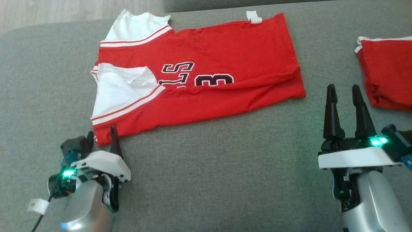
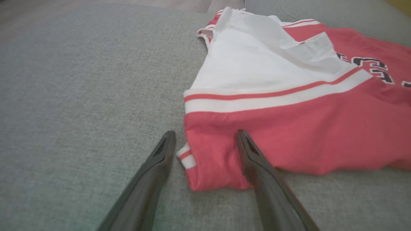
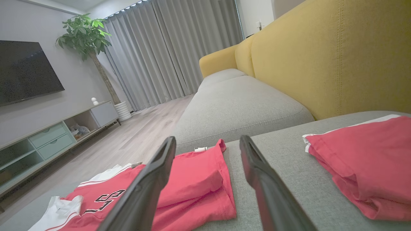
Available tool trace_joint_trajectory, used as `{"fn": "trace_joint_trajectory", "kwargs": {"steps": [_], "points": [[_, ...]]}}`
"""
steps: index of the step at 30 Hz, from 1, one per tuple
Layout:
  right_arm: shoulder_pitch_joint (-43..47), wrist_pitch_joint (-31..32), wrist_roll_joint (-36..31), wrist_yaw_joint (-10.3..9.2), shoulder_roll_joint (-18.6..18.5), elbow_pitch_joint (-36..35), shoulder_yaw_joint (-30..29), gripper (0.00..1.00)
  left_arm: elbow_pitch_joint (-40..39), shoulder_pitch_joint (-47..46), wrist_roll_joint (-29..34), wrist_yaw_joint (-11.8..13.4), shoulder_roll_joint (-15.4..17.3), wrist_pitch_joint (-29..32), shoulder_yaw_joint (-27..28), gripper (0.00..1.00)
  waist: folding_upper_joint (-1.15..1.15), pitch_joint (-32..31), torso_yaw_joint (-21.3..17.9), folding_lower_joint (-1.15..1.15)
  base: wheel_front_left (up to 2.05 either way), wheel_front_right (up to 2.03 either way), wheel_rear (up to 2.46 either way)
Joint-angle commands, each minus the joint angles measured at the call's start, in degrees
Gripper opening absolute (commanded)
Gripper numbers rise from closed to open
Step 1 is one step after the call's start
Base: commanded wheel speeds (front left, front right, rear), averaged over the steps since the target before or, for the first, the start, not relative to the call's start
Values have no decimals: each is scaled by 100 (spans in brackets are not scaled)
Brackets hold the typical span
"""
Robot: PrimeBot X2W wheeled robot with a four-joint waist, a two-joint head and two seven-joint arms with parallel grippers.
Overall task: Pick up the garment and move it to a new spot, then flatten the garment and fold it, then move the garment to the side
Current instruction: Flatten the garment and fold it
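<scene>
The garment (image 1: 206,74) is a red jersey with white sleeves and dark lettering, spread on the grey sofa cushion (image 1: 209,177) with its near long edge folded over. My left gripper (image 1: 101,133) is open at the jersey's near left corner (image 2: 212,166), which lies between its two fingers. My right gripper (image 1: 342,90) stands open above the cushion, right of the jersey's hem (image 3: 205,189), with nothing between its fingers.
A second red garment (image 1: 386,74) lies folded at the cushion's right edge, also seen as a red garment (image 3: 362,163) in the right wrist view. A yellow sofa back (image 3: 321,57) rises behind it. Wooden floor (image 3: 135,141) and a TV cabinet (image 3: 57,134) lie beyond.
</scene>
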Motion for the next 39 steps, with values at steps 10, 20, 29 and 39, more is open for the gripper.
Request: {"fn": "trace_joint_trajectory", "kwargs": {"steps": [10, 20, 29, 39], "points": [[-189, -36, 59, 19, 0, -99, 135, 100, 481, -236, -132, -201, 170, 116, 66, 0, 0, -46, 56, 0, 0, 0, 0], [-602, 290, -379, 19, 0, 1159, -70, 100, -578, -474, 151, -330, 200, -736, -133, 0, 0, -220, 306, 0, 0, 0, 0], [-1620, 1379, -927, 19, 0, 2431, -420, 100, -2166, -214, 698, -339, 175, -773, -485, 0, 0, -62, 478, 0, 0, 0, 0], [-2598, 2073, -1575, 19, 1, 3705, -929, 100, -2601, -108, 790, -345, 100, -774, -702, 0, 0, 176, 650, 0, 0, 0, 0]]}}
